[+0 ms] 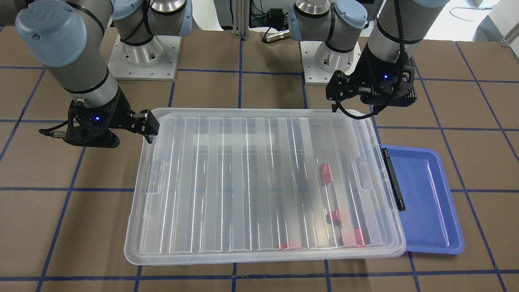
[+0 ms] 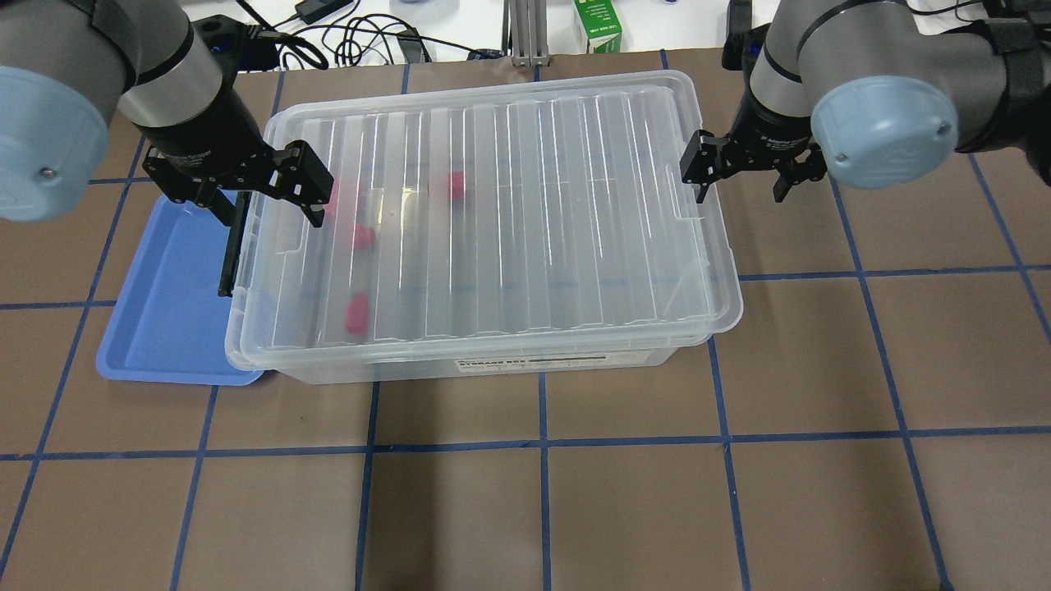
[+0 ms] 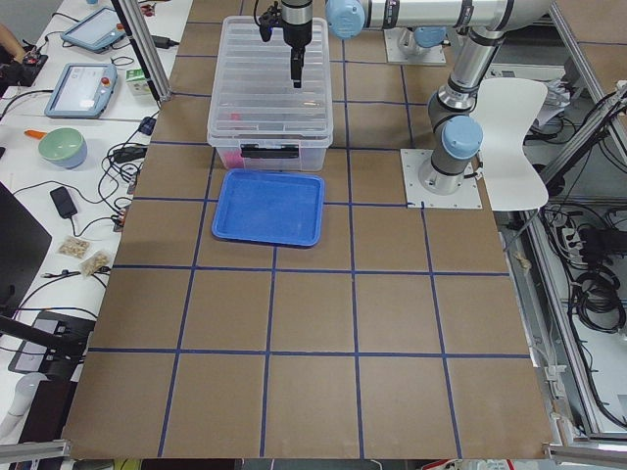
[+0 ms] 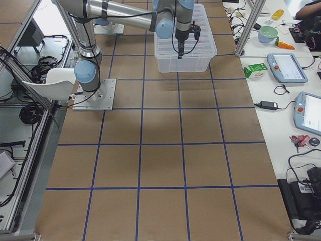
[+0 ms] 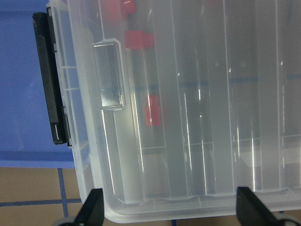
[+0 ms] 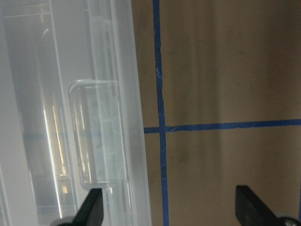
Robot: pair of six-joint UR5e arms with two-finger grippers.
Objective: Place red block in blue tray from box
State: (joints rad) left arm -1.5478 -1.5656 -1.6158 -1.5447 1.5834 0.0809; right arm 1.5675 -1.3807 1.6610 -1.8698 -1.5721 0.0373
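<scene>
L claw (image 5: 170, 207), R claw (image 6: 169, 207) agape | L wrist: red block (image 5: 152, 109) in box (image 5: 211, 94) | R wrist: box edge, table (image 6: 225, 70)

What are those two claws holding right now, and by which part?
Nothing. The left gripper and right gripper are both open, at opposite ends of the lidded box.

The left arm (image 1: 387, 36) and right arm (image 1: 81, 67) are smooth grey-silver tubes with round pale-blue joint caps (image 2: 883, 131) carrying small screws. The left claw (image 2: 271, 201) and right claw (image 2: 739, 185) are black and angular, each housing showing a tiny blue light (image 1: 385, 76). A braided black cable (image 1: 401, 24) lines the left arm. Silvery ribbed bases (image 1: 138, 50) meet white bolted plates (image 1: 119, 67).
</scene>
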